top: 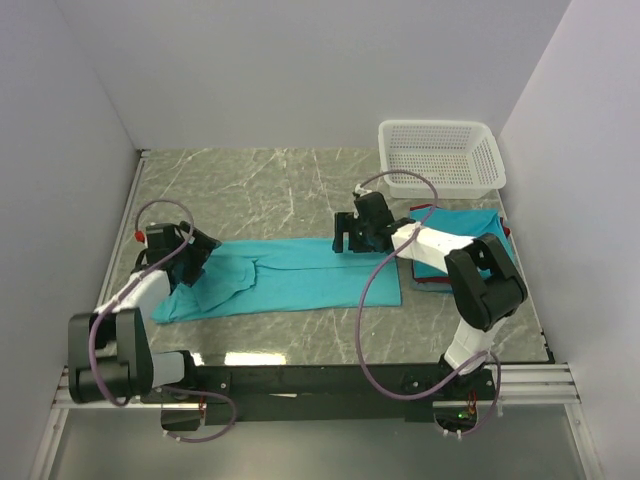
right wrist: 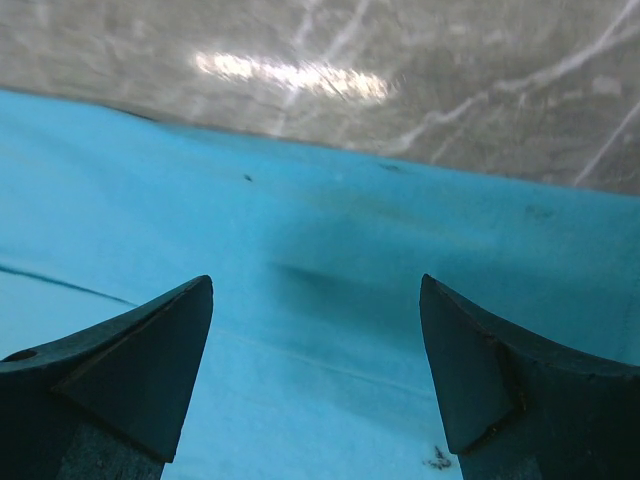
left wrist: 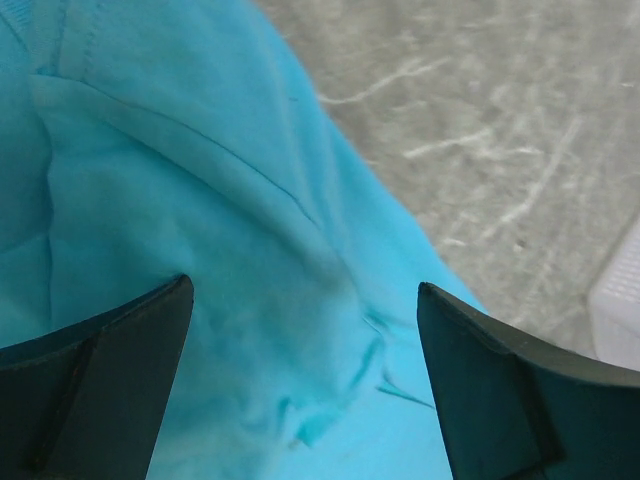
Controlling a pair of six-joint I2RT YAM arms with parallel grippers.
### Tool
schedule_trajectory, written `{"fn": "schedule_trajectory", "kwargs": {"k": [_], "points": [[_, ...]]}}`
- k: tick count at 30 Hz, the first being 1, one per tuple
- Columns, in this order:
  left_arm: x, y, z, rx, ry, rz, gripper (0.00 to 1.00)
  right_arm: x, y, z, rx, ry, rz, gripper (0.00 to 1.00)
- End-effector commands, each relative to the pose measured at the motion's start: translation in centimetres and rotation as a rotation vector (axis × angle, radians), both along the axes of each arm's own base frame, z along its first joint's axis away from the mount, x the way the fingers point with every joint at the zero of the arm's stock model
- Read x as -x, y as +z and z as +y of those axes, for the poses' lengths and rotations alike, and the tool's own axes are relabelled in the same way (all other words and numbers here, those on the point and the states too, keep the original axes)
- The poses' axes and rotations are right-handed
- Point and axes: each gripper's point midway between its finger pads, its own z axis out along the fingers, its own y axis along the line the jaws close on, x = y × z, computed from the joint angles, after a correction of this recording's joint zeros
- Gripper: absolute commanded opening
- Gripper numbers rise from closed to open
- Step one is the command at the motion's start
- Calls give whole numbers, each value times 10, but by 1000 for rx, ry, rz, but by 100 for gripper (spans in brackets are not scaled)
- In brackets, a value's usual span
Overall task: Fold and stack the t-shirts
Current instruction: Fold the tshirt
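Observation:
A teal t-shirt lies folded into a long strip across the middle of the table. Its left end is bunched and creased. My left gripper is open just above that left end, which fills the left wrist view, with nothing between the jaws. My right gripper is open above the strip's far edge near its right end; smooth teal cloth lies under it. A stack of folded shirts, teal on top with red and darker blue edges, sits at the right, partly hidden by the right arm.
A white mesh basket stands at the back right, just behind the stack. White walls close in the table on the left, back and right. The marble table top shows behind the strip.

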Motion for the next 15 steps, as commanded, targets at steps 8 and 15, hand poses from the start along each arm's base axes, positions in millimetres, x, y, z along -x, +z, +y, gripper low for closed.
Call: {"fn": "schedule_trajectory", "kwargs": {"k": [8,15], "points": [[-94,-36,-14,44,-86,2,99,49,-30,1,-56,36,171,91],[-218,2,-97,15,-292,-138,99,141,-35,42,-42,253,212,91]]}}
